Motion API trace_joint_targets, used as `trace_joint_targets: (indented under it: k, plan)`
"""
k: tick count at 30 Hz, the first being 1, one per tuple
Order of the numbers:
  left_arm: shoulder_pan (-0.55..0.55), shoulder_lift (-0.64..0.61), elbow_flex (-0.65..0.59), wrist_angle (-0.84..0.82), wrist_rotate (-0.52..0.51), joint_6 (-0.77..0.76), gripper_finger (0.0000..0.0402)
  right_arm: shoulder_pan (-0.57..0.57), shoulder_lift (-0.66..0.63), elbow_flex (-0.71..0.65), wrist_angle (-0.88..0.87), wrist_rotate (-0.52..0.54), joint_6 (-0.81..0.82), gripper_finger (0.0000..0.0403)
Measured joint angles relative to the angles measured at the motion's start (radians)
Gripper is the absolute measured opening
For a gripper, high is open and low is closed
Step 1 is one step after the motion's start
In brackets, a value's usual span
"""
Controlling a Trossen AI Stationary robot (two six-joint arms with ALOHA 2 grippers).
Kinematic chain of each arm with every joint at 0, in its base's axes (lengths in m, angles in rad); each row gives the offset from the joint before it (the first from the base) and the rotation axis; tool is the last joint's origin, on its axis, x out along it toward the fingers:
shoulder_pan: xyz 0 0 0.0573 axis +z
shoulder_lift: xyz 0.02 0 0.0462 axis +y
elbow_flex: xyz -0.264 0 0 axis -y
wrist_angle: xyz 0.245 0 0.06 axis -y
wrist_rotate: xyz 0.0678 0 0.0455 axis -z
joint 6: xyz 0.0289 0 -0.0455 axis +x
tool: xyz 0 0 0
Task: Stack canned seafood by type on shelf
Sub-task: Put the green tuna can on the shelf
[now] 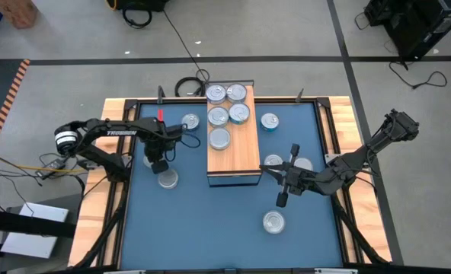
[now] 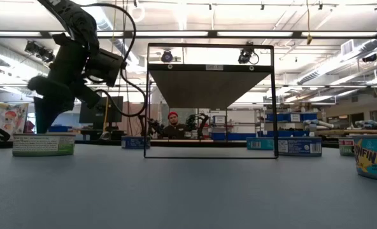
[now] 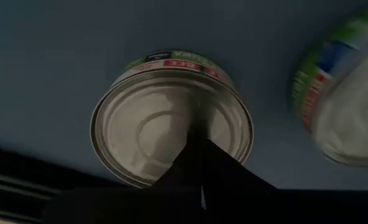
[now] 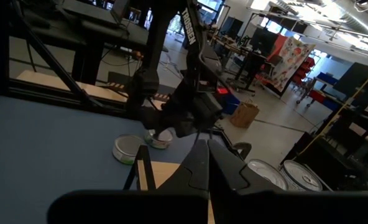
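While overhead hides it, wrist view shows left tool [image 3: 199,134] pressed together above tin [image 3: 147,134].

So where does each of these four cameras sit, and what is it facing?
High: overhead, straight down on the shelf, both arms in view.
Low: at mat level, facing the shelf's frame; left arm above a green-label tin.
Left wrist: over that same tin, its shut left claw in front.
Right wrist: across the shelf toward the left arm, shut right claw in front.
Shared: high and left wrist both show that tin.
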Motion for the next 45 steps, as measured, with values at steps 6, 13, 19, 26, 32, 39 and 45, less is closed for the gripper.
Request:
trace_joint_targets:
  k: [6,13,19,26,32,39,45]
  plan:
    - [-0.085,-0.001,-0.011,-0.038,0.023,-0.074,0.0,0.0,0.0,0.0,0.0,0.0,0.0,0.0004]
    - [-0.165,-0.005,-0.072,-0.061,0.076,-0.147,0.0,0.0,0.0,0.0,0.0,0.0,0.0,0.0004]
    - [-0.249,-0.005,-0.077,-0.062,0.08,-0.19,0.0,0.0,0.0,0.0,0.0,0.0,-0.001,0.0004]
    - [-0.385,-0.005,-0.074,-0.04,0.155,-0.243,0.0,0.0,0.0,0.0,0.0,0.0,-0.003,0.0004]
    - [-0.529,-0.004,-0.074,-0.025,0.199,-0.302,0.0,0.0,0.0,0.0,0.0,0.0,-0.003,0.0004]
    - [-0.737,-0.007,-0.071,0.152,0.303,-0.344,0.0,0.0,0.0,0.0,0.001,-0.002,0.019,0.0004]
    - [-0.859,-0.007,-0.069,0.394,0.31,-0.44,0.0,-0.001,0.001,0.0,0.001,-0.104,0.083,0.0004]
